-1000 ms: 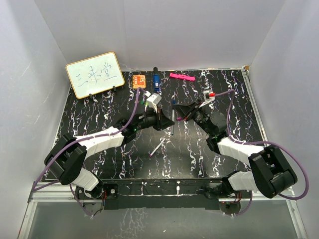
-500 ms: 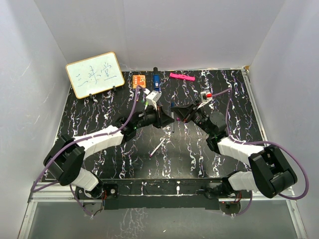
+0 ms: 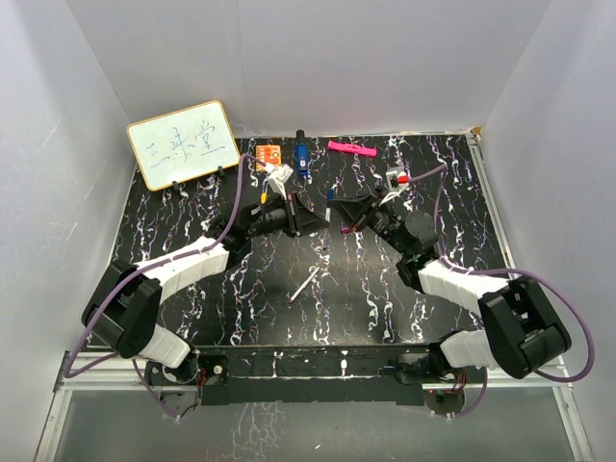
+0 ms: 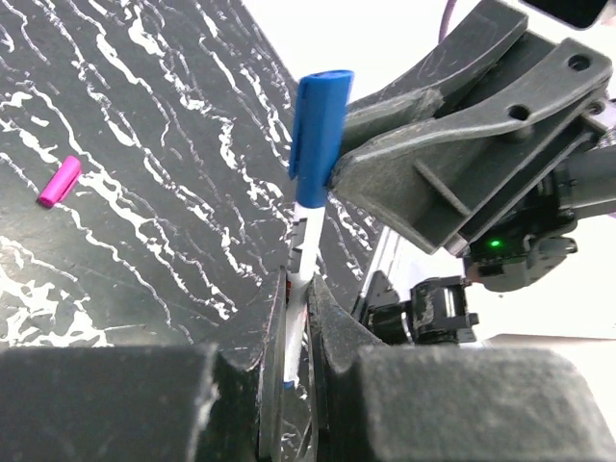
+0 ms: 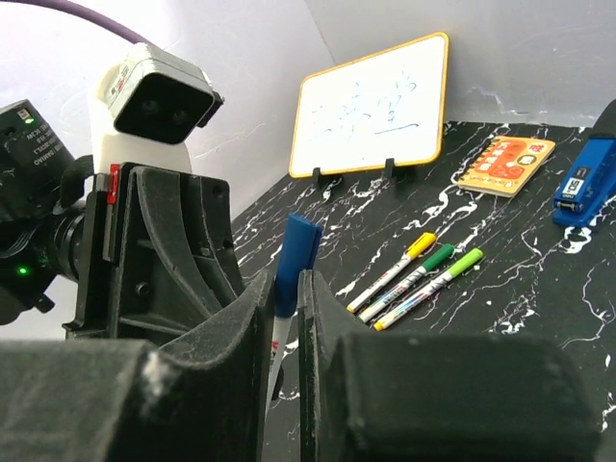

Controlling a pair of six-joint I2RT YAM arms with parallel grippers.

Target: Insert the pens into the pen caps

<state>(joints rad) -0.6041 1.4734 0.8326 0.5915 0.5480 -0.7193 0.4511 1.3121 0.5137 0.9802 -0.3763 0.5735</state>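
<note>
The left gripper point(image 4: 297, 298) is clamped on a thin white-barrelled pen point(image 4: 309, 243). Its two dark fingers press the barrel from either side, so the pen stands up between them above the black, white-veined table point(image 4: 144, 115). A short blue plastic cap point(image 4: 318, 130) sits on the pen's upper end. The right gripper point(image 5: 286, 289) is closed on that blue plastic cap, its jaws drawn in to a narrow slit around it. The two grippers meet tip to tip over the middle of the table. How far the cap is seated on the pen cannot be told. A small purple plastic cap point(image 4: 60, 181) lies loose on the table, well apart from the grippers. Three more pens point(image 5: 416, 274), capped yellow, dark green and light green, lie side by side farther off.
</note>
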